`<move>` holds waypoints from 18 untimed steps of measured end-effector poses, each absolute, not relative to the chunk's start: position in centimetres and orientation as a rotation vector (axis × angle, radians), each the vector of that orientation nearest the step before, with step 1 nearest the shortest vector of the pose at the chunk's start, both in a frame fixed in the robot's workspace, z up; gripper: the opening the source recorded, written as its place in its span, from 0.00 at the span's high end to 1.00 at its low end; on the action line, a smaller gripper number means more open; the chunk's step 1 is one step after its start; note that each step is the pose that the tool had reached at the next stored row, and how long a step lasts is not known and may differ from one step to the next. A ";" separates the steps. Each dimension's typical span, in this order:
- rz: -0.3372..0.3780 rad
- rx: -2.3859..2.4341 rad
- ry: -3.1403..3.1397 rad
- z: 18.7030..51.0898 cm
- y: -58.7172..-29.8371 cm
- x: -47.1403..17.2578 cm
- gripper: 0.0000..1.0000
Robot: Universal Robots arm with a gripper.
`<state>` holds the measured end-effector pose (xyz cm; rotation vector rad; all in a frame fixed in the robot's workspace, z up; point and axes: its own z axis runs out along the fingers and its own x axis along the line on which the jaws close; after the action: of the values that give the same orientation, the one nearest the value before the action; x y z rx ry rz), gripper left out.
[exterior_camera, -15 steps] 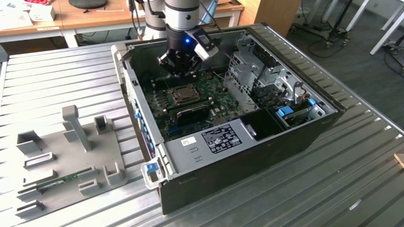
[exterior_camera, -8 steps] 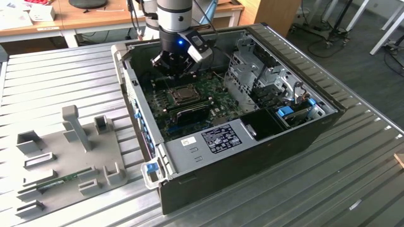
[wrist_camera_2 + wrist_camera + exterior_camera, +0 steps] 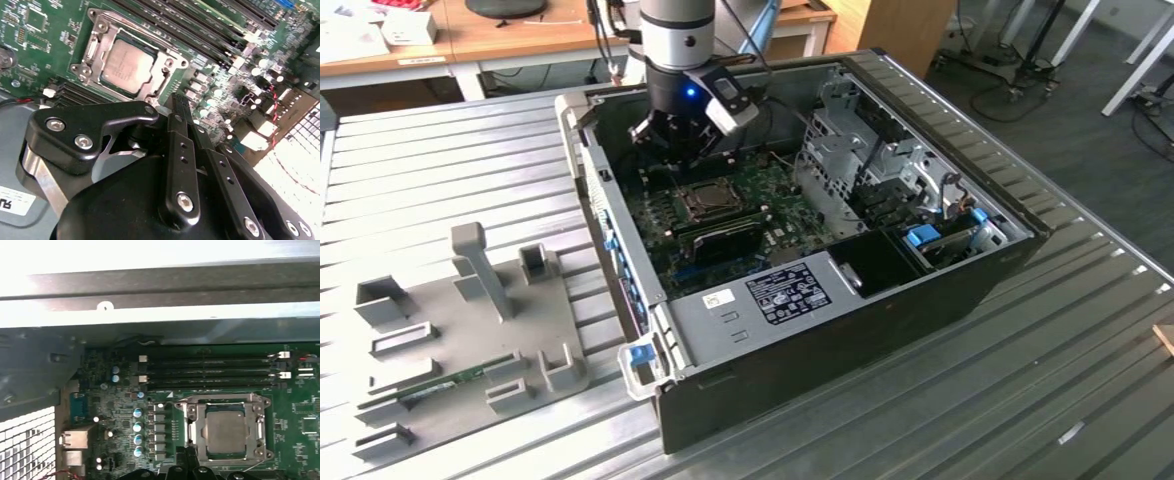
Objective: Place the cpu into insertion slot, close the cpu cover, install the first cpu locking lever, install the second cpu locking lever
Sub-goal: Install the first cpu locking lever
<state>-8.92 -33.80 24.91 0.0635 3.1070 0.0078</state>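
Green board (image 3: 767,188) lies flat in the open computer case (image 3: 934,300) on a ribbed metal table (image 3: 454,170). The chip (image 3: 125,65) is seated in the socket (image 3: 707,197), so placement is judged complete. The cover plate (image 3: 162,67) lies down flat around the chip, so that step also reads as done. Whether either locking lever is hooked cannot be made out; that part stays unconfirmed.

The gripper (image 3: 176,100) hangs over the board just beside the socket, between it and the case wall on the far side in the exterior view. Its fingers appear drawn together, holding nothing.

Clearance: long memory slots (image 3: 210,372) run along one side of the socket, and the metal drive cage (image 3: 854,150) stands on the exterior view's right. The case is open overhead, which is judged the free way in and out.
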 end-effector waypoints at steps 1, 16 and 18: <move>0.006 0.063 3.107 24.9 -33.8 -9.1 0.89; 0.079 0.065 3.101 24.8 -33.8 -10.7 0.89; 0.118 0.065 3.098 24.8 -33.8 -10.7 0.89</move>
<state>-10.71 -33.82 24.79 0.0652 3.0982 0.1183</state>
